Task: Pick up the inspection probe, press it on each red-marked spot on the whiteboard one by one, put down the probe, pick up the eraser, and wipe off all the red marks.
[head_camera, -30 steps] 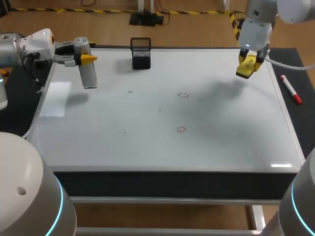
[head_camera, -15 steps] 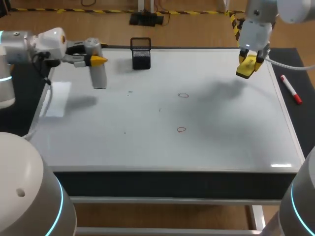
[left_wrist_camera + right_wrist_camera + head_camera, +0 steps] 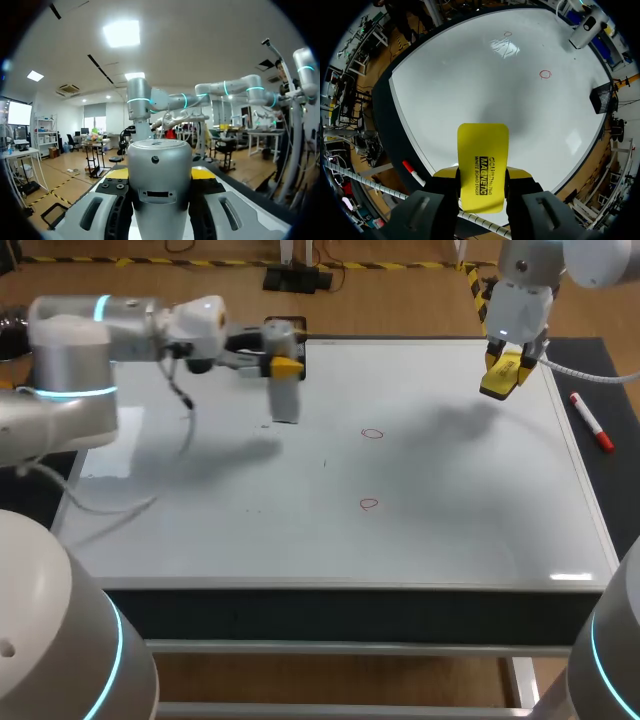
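Observation:
The grey inspection probe [image 3: 285, 398] hangs upright over the whiteboard [image 3: 450, 530], at its back left, and my left gripper [image 3: 283, 367] is shut on its top. In the left wrist view the probe's silver body [image 3: 160, 170] fills the gap between the fingers. Two small red circles [image 3: 372, 434] [image 3: 369, 504] are drawn near the board's middle, right of the probe. Over the back right corner, my right gripper [image 3: 503, 375] is shut on the yellow eraser [image 3: 482, 160], well above the board. Its wrist view shows both red circles [image 3: 545, 74] [image 3: 507, 34] and the probe [image 3: 587, 27] far ahead.
A black mesh holder [image 3: 290, 328] stands at the board's back edge, just behind the left gripper. A red marker [image 3: 591, 422] lies on the dark table off the board's right edge. A cable [image 3: 185, 430] dangles from the left arm over the board.
My left arm has swung right with the probe, from the board's left edge to in front of the black holder. The right arm and eraser have stayed put.

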`<state>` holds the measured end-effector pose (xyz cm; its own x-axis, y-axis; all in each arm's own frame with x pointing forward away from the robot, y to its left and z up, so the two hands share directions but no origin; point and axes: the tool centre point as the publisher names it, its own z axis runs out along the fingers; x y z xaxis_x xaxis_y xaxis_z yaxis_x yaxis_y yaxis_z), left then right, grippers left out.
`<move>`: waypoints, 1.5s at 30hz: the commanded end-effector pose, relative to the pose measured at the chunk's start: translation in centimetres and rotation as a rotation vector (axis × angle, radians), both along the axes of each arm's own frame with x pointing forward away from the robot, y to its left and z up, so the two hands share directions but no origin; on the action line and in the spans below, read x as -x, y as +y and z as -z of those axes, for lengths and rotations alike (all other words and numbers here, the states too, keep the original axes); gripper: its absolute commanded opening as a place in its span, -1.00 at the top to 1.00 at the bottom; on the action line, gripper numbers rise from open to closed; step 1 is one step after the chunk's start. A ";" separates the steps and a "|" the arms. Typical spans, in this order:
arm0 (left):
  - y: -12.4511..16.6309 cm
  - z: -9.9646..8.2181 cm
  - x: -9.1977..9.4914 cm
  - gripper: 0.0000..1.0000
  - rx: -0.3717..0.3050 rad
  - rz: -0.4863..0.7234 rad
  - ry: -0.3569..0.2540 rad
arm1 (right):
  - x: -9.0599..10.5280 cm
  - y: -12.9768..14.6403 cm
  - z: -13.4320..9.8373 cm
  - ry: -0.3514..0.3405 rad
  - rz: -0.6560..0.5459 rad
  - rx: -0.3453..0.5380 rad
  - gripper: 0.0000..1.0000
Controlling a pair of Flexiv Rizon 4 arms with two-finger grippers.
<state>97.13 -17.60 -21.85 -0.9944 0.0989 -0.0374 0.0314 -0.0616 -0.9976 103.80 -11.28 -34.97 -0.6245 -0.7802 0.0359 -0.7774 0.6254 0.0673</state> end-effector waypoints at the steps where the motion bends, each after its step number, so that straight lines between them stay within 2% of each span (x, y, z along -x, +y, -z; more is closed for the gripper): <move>1: -5.9 0.7 -1.0 1.00 0.012 0.046 0.012 | 0.0 -0.1 -0.1 0.001 -0.002 0.003 1.00; 7: -9.8 1.2 -1.4 1.00 -0.004 0.051 0.016 | 0.0 -0.1 -0.1 0.001 -0.002 0.003 1.00; 14: -11.8 2.0 -2.6 1.00 -0.010 0.044 0.022 | 0.0 -0.1 -0.1 0.001 -0.002 0.003 1.00; 19: -12.5 2.9 -3.1 1.00 0.006 0.039 0.035 | 0.0 -0.1 -0.1 0.001 -0.002 0.003 1.00; 35: -13.9 4.9 -2.6 1.00 0.025 0.041 0.073 | 0.0 -0.1 -0.1 0.001 -0.002 0.003 1.00; 45: -13.8 5.4 -2.4 1.00 0.022 0.047 0.077 | 0.0 -0.1 -0.1 0.001 -0.002 0.003 1.00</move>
